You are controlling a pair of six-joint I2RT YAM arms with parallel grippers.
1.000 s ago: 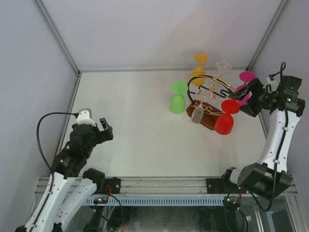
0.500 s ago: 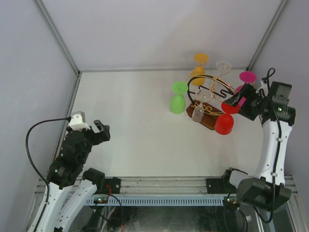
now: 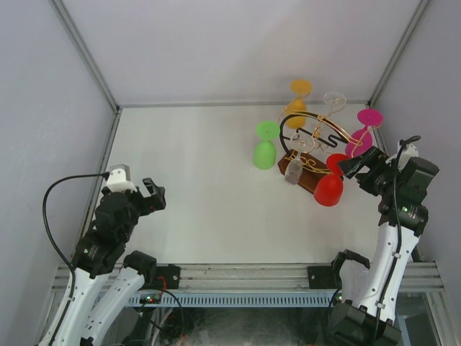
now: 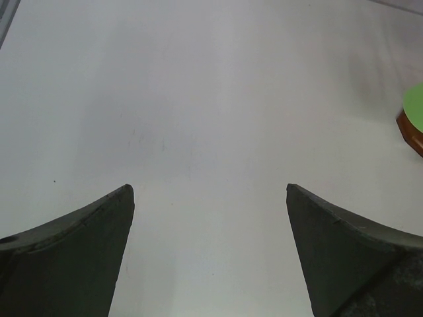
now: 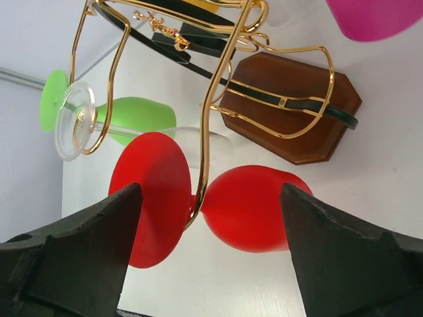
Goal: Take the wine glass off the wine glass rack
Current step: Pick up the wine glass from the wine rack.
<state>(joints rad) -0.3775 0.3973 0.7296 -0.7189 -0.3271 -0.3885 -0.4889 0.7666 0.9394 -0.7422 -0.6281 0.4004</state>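
The wine glass rack (image 3: 310, 177), a brown wooden base with a black arch and gold wire arms, stands at the far right. Several glasses hang from it: green (image 3: 265, 153), orange (image 3: 296, 109), magenta (image 3: 362, 131), clear (image 3: 294, 171) and red (image 3: 330, 187). My right gripper (image 3: 358, 167) is open, just right of the red wine glass. In the right wrist view the right gripper (image 5: 210, 191) frames the red glass's foot (image 5: 151, 198) and bowl (image 5: 254, 208) without touching; its stem hangs in a gold wire arm (image 5: 215, 125). My left gripper (image 3: 153, 196) is open over bare table, also open in its own view (image 4: 209, 188).
The enclosure's right wall (image 3: 432, 94) is close behind the right arm. A metal rail (image 3: 238, 274) runs along the near table edge. The left wrist view catches the green glass (image 4: 414, 109) and a corner of the brown base (image 4: 411, 135) at its right edge.
The right arm has come forward from beside the magenta glass to the red glass, jaws a little wider. The red glass has swung slightly left. The left arm has hardly moved.
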